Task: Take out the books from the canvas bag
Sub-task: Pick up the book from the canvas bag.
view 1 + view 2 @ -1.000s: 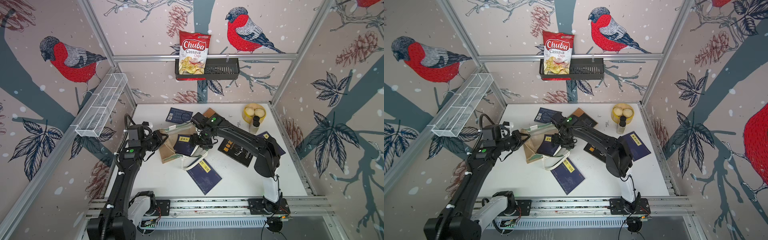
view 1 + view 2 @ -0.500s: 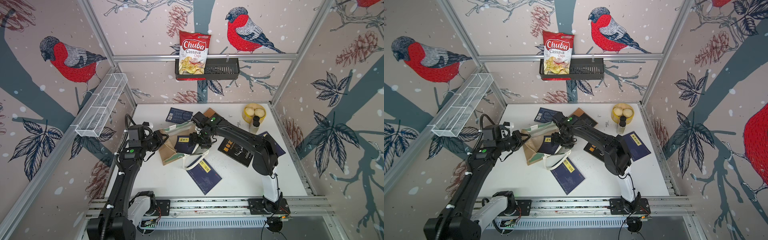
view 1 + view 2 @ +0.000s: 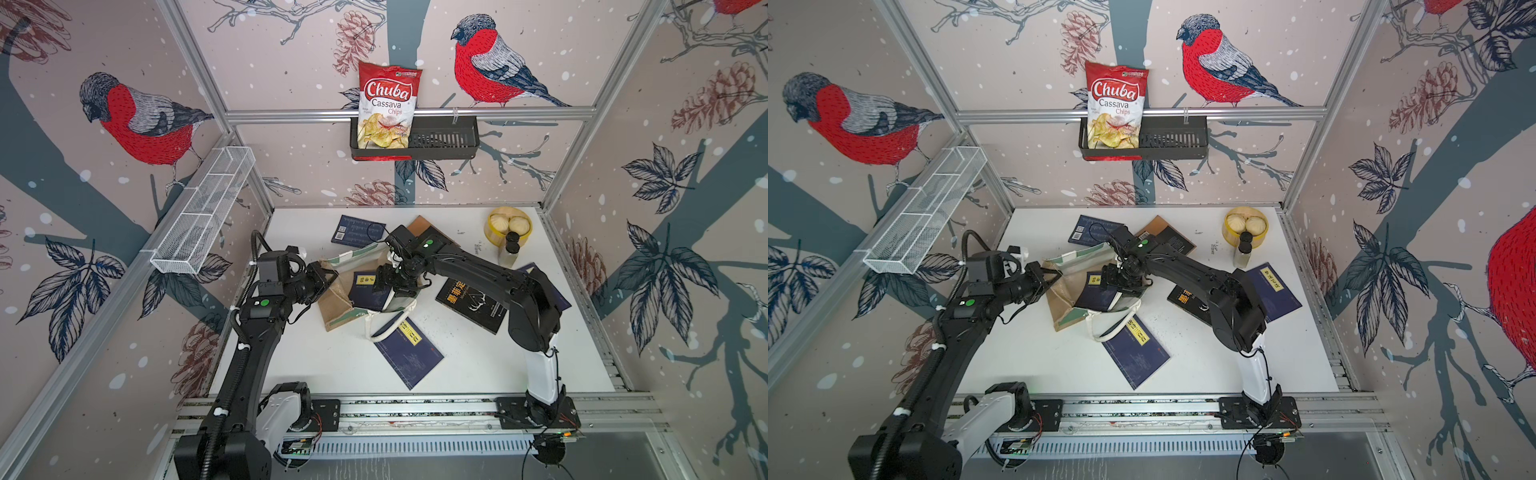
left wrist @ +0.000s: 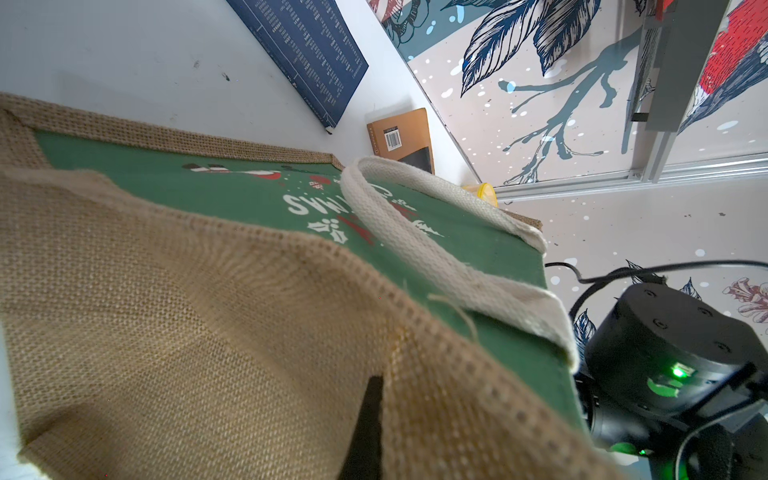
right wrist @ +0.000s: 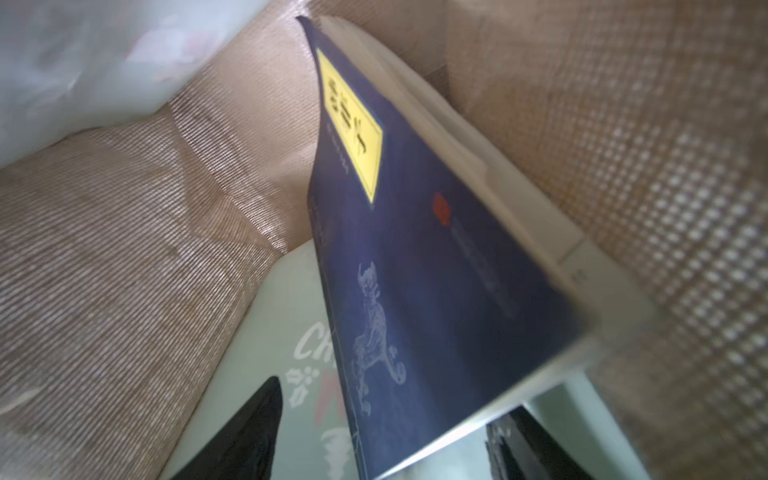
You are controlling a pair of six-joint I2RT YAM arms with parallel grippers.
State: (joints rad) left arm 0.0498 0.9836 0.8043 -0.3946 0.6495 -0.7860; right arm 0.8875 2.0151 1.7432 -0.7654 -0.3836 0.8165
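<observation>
Canvas bag (image 3: 338,305) is standing upright just toward 9 o'clock from the middle of the white table (image 3: 478,365). Its mouth is opening upward, and a white rope handle (image 3: 369,328) is trailing out toward 5 o'clock.

The left gripper (image 3: 327,277), at the bag's 9 o'clock side, is pinching the tan jute edge with its jaws together on the cloth. In the left wrist view the weave is draping over one dark finger (image 4: 370,419).

The right gripper (image 3: 387,286), its arm stretching in from 3 o'clock, is sitting inside the bag's mouth. In the blurred right wrist view its fingers (image 5: 249,432) are standing apart on either side of the near edge of the navy book in the bag (image 5: 415,270), which is lying with its yellow title label up. A gap is showing between one finger and the cover, so the jaws are straddling the book, not clamping it.

Five more books are lying flat on the table outside the bag:
- A second navy book (image 3: 409,351) is lying at 6 o'clock of the bag, with the handle crossing its corner.
- A black book with gold characters (image 3: 471,303) is lying at 3 o'clock, under the right arm.
- A third navy book (image 3: 1273,291) is lying beyond it toward 3 o'clock.
- A navy book lying back cover up (image 3: 357,230) is resting at 12 o'clock.
- A brown book (image 3: 432,232) is lying just beside that one at 1 o'clock.
</observation>
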